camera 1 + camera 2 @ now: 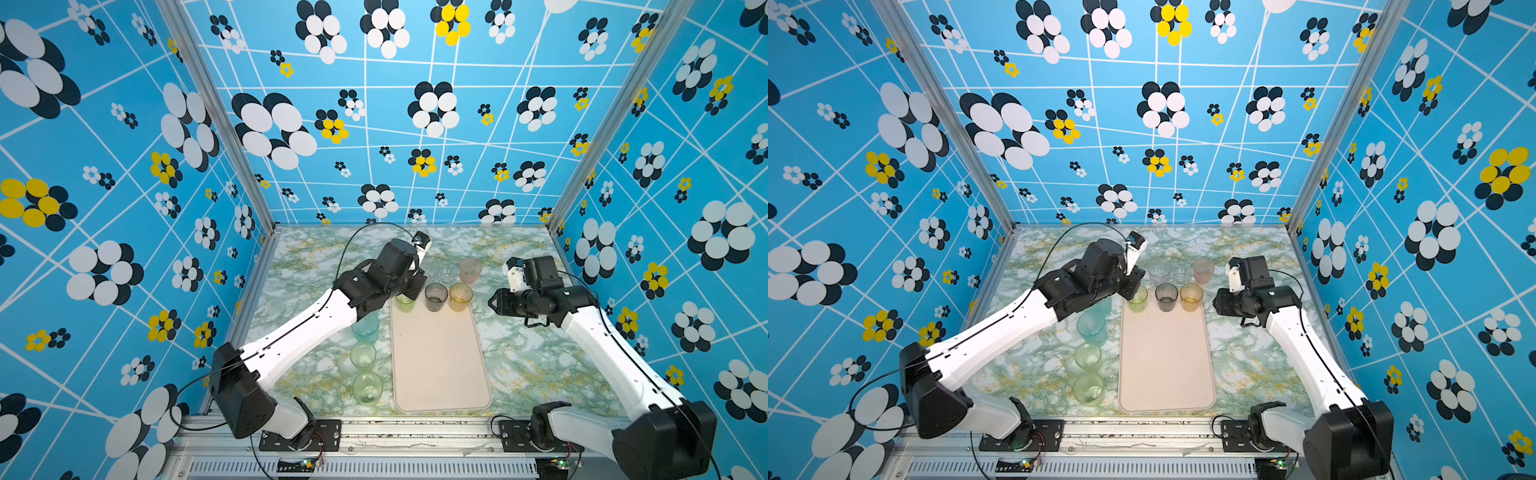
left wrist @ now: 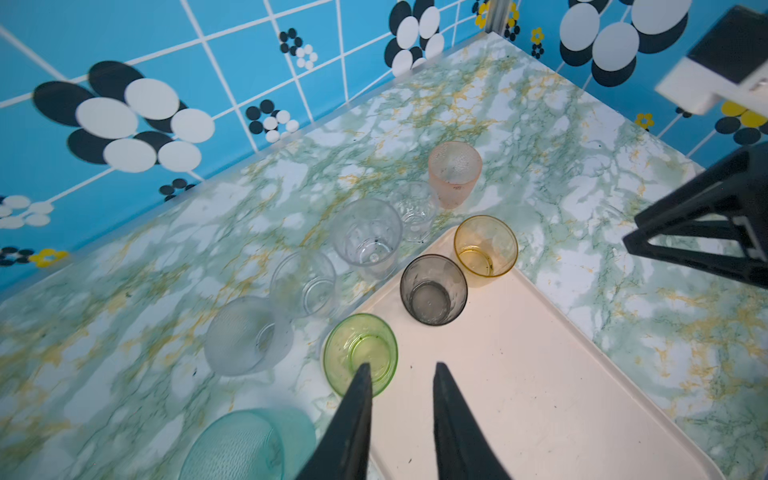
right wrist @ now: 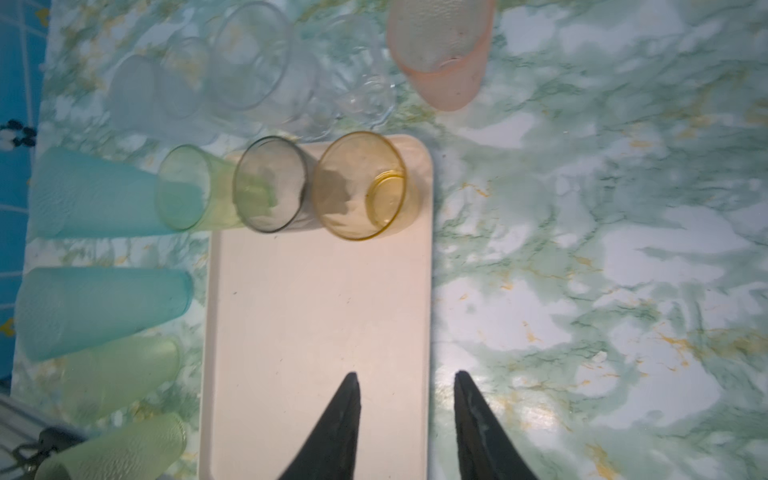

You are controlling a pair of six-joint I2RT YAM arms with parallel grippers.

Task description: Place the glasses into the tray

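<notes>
The pale pinkish tray (image 1: 440, 365) lies mid-table. At its far end stand three glasses in a row: green (image 2: 360, 353), smoky grey (image 2: 433, 289) and amber (image 2: 485, 245). My left gripper (image 2: 402, 365) hangs open high above the tray's far left corner. One fingertip (image 2: 365, 370) overlaps the green glass's near rim and the other is over bare tray, with nothing between them. My right gripper (image 3: 405, 374) is open over the tray's right edge (image 3: 428, 316) and holds nothing. In both top views the left fingers are hidden under the wrist.
Behind the tray stand a pink glass (image 1: 470, 271) and several clear glasses (image 2: 365, 235). Left of the tray, two teal glasses (image 1: 365, 328) and two light green ones (image 1: 363, 355) stand in a line under the left arm. Patterned walls enclose the table.
</notes>
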